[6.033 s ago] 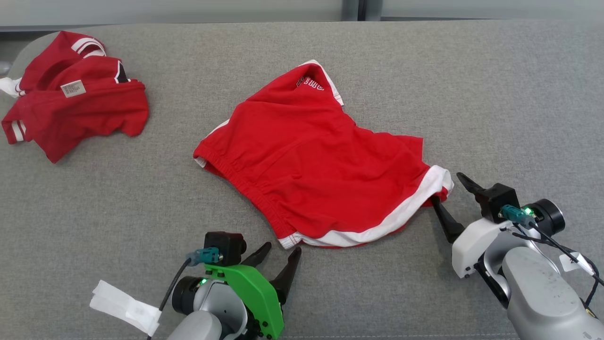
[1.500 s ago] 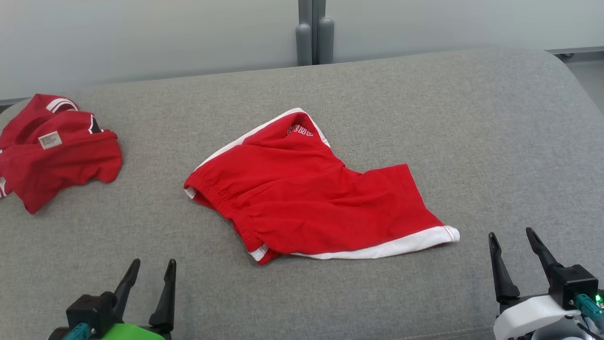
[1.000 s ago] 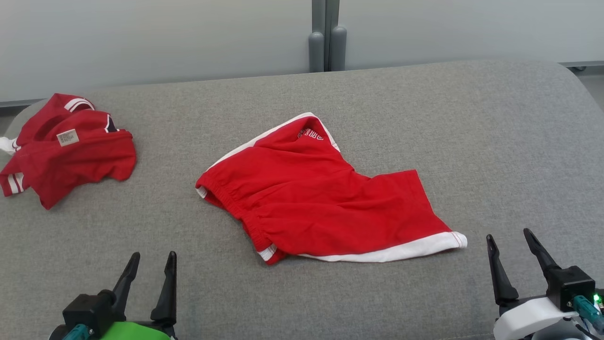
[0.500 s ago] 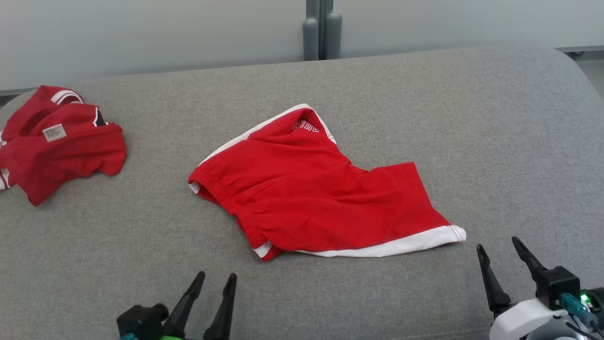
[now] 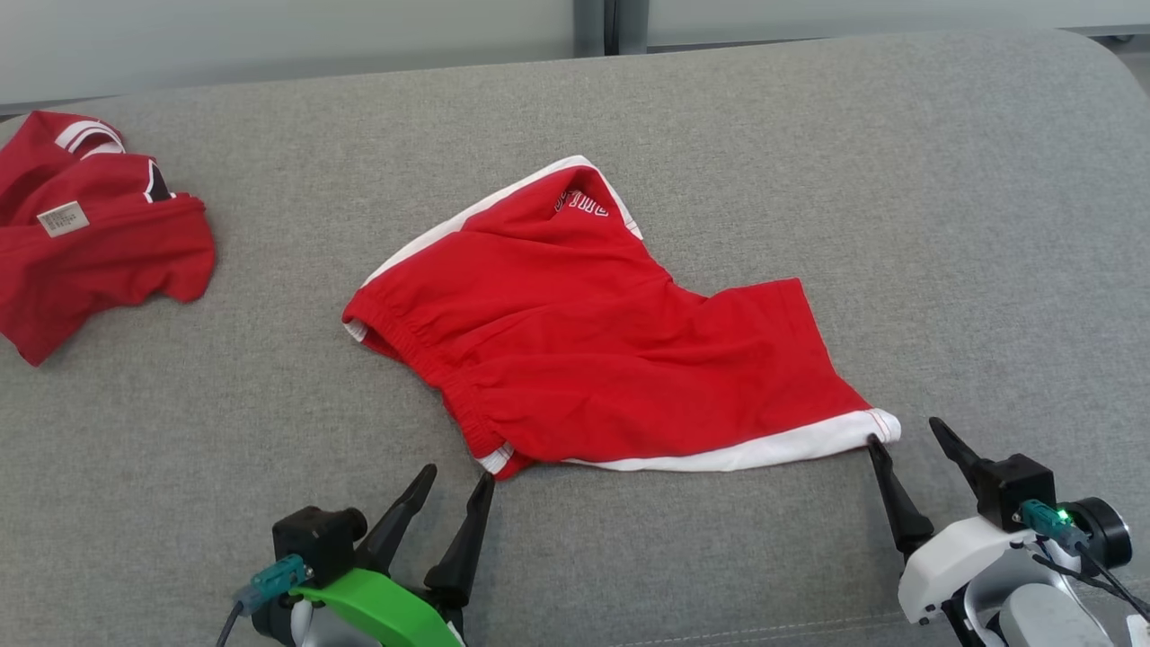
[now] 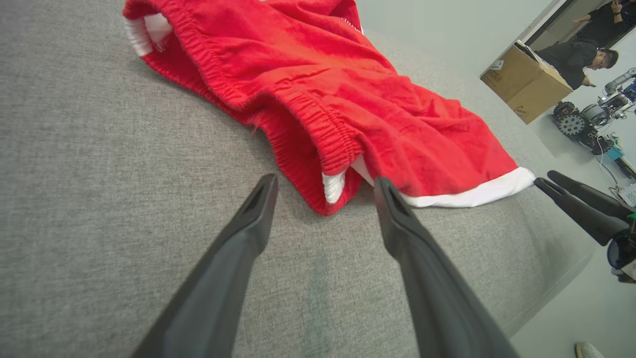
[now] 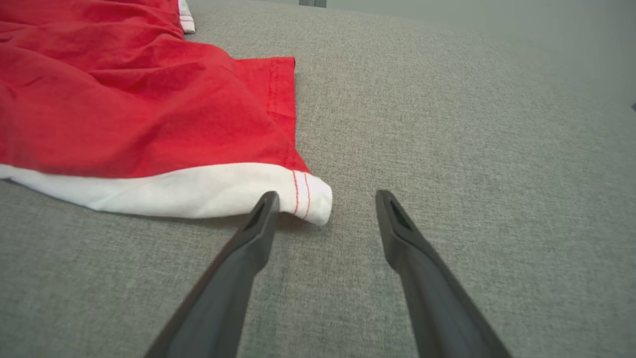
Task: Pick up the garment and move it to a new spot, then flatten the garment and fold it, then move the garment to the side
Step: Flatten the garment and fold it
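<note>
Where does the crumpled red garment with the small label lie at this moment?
In the head view the crumpled red garment lies at the far left edge of the grey cushion, apart from the red shorts spread in the middle.

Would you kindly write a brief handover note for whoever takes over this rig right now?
Left end effector: open, empty, tips pointing at the waistband corner of the red shorts.
Right end effector: open, empty, one fingertip at the shorts' white hem corner.
Things: the shorts lie spread near the middle of the grey cushion; a crumpled red garment lies at the robot's far left.
Done: shorts laid roughly flat, with some wrinkles.
Left: grip both corners, fold, then move the shorts aside.
</note>
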`<state>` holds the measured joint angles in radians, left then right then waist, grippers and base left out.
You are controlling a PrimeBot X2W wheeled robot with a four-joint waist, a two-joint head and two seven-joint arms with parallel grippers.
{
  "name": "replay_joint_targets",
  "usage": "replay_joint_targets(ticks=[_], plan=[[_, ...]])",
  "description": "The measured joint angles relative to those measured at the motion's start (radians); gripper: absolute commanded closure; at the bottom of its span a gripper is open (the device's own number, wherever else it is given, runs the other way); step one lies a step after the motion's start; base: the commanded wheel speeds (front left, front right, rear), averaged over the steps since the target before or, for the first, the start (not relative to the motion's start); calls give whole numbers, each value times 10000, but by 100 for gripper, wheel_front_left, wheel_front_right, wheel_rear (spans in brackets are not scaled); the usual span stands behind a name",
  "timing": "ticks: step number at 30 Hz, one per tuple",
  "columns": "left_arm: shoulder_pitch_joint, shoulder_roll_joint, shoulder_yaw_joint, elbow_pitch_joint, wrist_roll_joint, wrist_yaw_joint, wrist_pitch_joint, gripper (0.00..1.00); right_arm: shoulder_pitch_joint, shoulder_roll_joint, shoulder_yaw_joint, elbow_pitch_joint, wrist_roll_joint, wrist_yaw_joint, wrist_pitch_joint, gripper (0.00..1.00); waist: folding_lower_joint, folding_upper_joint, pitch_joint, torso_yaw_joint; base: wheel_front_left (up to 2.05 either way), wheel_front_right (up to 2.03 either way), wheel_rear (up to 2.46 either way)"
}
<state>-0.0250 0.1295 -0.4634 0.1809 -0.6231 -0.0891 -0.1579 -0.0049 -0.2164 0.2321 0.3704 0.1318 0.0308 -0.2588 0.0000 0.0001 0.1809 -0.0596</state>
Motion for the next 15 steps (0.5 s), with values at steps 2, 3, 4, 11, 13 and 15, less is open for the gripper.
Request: replay_joint_targets(ticks=[2,3,4,11,13,15], plan=[[-58,-27,-38,77,-6,-42,35,0,-170,44,29,150,0,46,0,0,0,0,61,16,0,0,0],[-108,-54,-69,138,-21,-77,79,0,-281,75,52,247,0,67,0,0,0,0,86,25,0,0,0],[-175,-96,-92,217,-77,-79,88,0,-365,119,54,309,0,127,0,0,0,-1,99,35,0,0,0],[-467,-157,-234,558,-205,-151,165,0,-626,288,119,780,0,219,0,0,0,0,152,52,0,0,0],[-523,-163,-245,713,-207,-159,182,0,-720,303,121,905,0,221,0,0,0,0,164,46,0,0,0],[-590,-165,-244,813,-207,-159,205,0,-809,336,127,989,0,261,0,0,0,0,173,34,0,0,0]])
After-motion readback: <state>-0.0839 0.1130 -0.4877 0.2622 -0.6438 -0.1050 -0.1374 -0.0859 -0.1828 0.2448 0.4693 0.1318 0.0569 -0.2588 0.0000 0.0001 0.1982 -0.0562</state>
